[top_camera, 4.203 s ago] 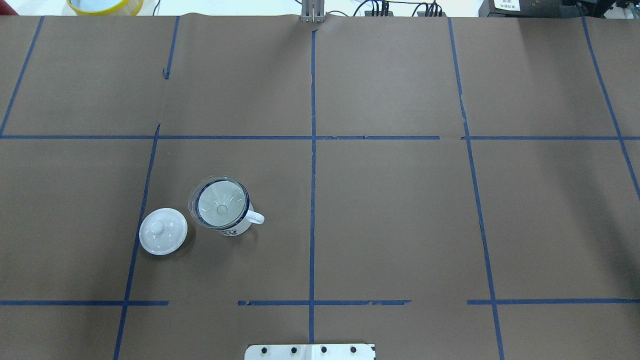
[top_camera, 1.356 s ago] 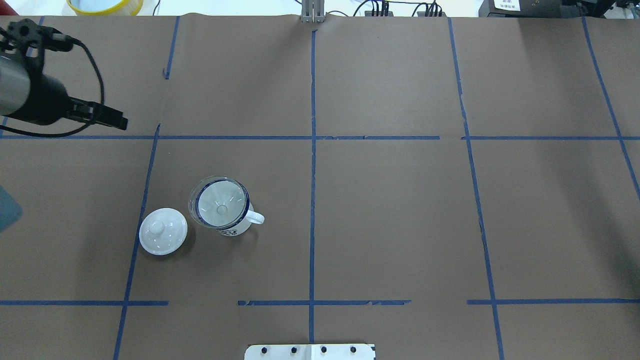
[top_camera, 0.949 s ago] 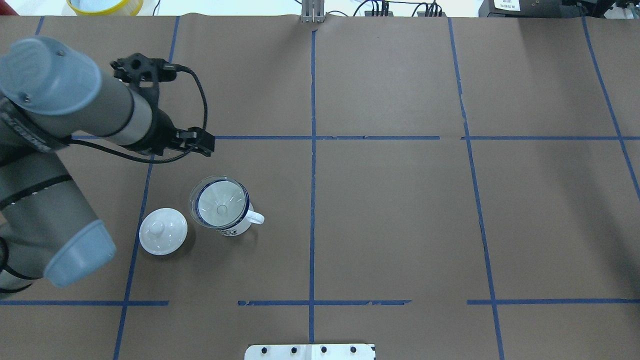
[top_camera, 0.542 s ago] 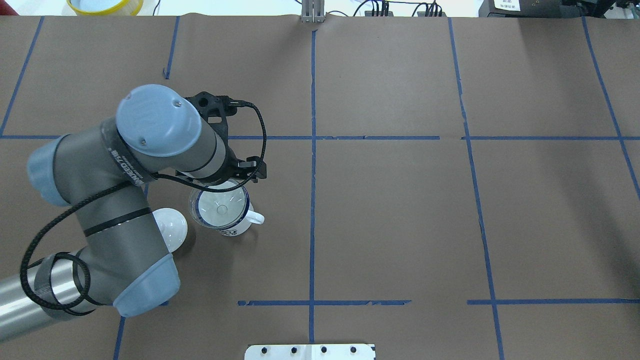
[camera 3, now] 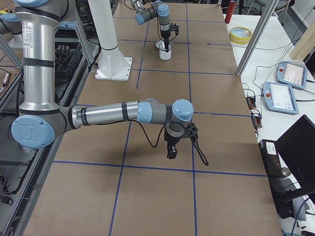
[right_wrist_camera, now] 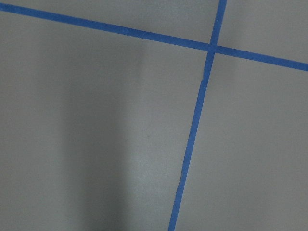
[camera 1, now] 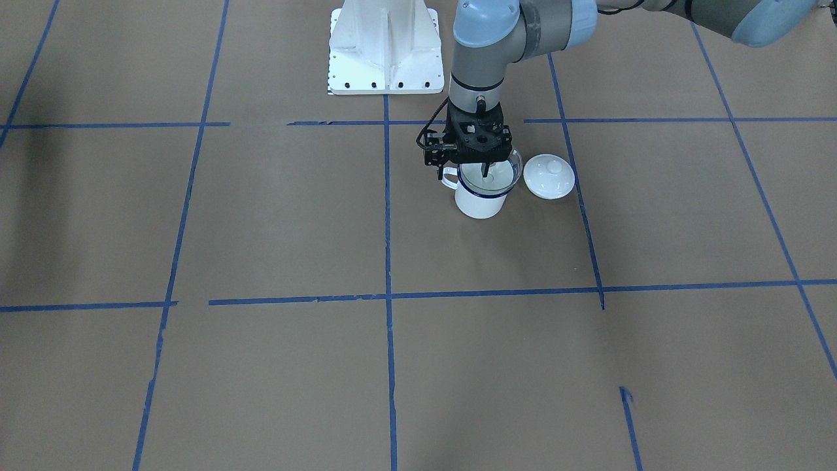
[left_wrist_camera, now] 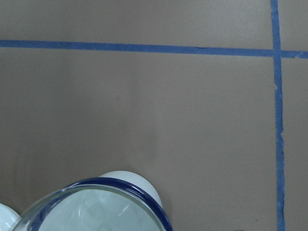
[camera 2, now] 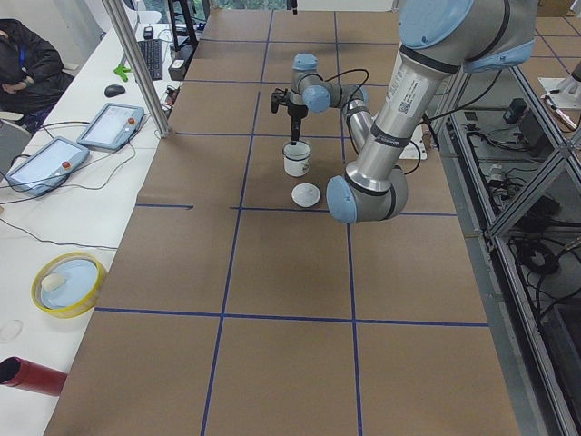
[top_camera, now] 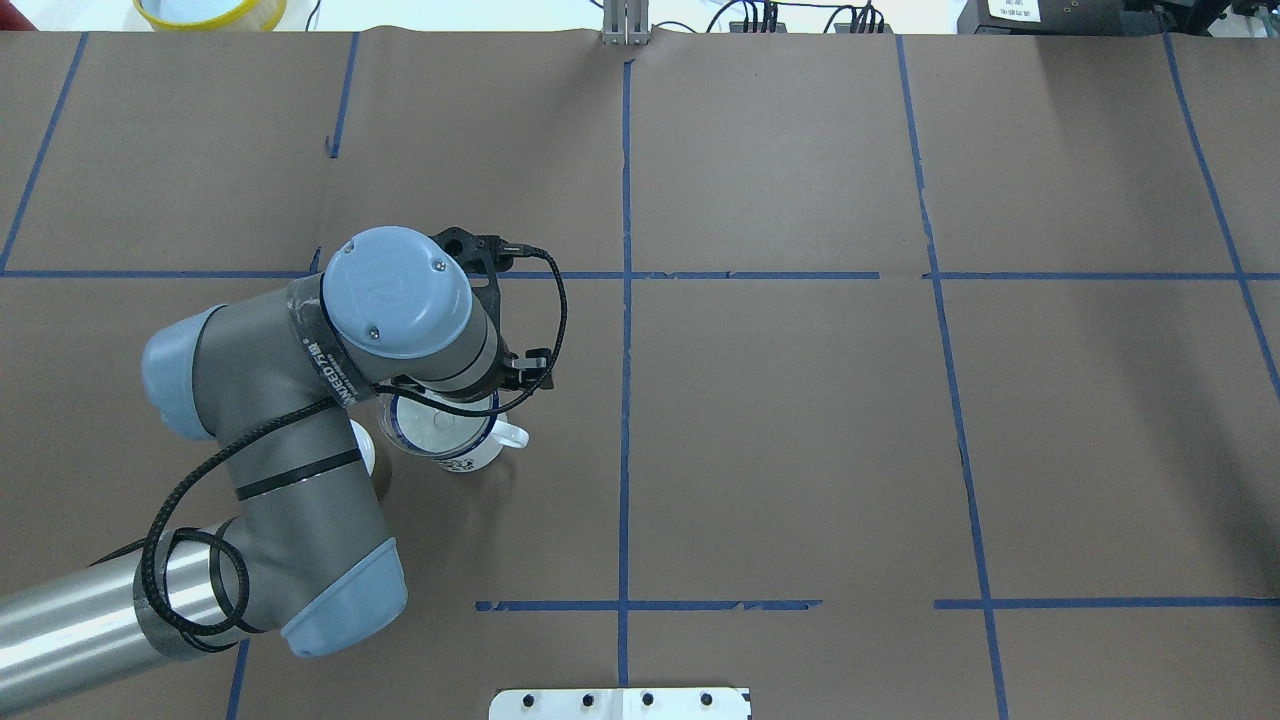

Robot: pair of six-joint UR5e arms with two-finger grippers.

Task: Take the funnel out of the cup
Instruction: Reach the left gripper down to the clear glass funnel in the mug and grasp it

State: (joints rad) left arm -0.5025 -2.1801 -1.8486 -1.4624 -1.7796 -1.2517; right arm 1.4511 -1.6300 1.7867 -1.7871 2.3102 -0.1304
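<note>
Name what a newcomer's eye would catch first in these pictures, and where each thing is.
The left arm's tool stands right over the white cup, reaching into the clear funnel seated in its mouth. A white lid lies beside the cup, and the right arm's tool hangs above the brown paper far from them.

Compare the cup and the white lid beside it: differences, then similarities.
The cup stands tall with a dark blue rim; the lid is low and all white. The cup has a side handle, the lid a top knob. The cup holds the funnel; the lid holds nothing. Both are white and round.
</note>
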